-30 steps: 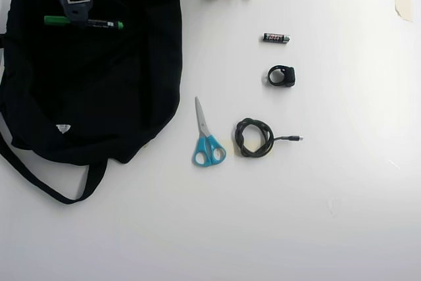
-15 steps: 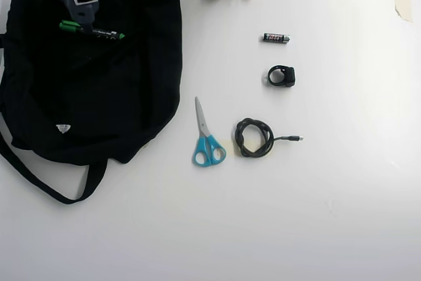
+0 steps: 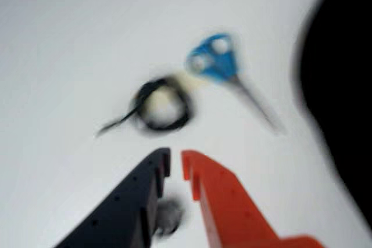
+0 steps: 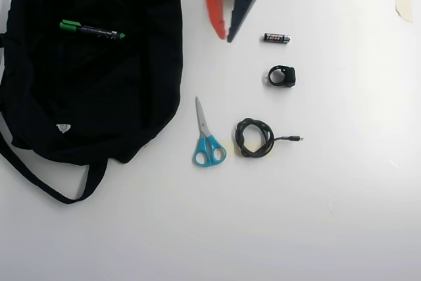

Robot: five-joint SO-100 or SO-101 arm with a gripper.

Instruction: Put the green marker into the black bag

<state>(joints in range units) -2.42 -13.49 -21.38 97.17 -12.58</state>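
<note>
the gripper (image 4: pixel 227 36) sits at the top of the overhead view with its orange and dark fingers slightly spread and nothing between them; the wrist view shows the same narrow gap, empty. the green marker (image 4: pixel 91 30) lies well off to the gripper's left in the overhead view, resting on the upper part of the black bag (image 4: pixel 92 90), apart from the fingers. from above it reads as lying on the fabric, and whether it has actually dropped inside an opening can't be told, so the main risk is judged to be the marker just sitting on top and rolling or sliding off if the soft cloth shifts. second risk: a battery (image 4: pixel 277 37) is just right of the fingertips, with a small black ring-like clip (image 4: pixel 281 76) a bit further out, so a sweep that way could knock them. scissors (image 4: pixel 207 137) and a coiled cable (image 4: pixel 255 137) lie ahead of the tips, near each other. labels: a small white triangular tag (image 4: pixel 63 127) on the bag, pale print on the marker barrel and red print on the battery, all too small to read. the wrist view is blurred, probably by motion.
</note>
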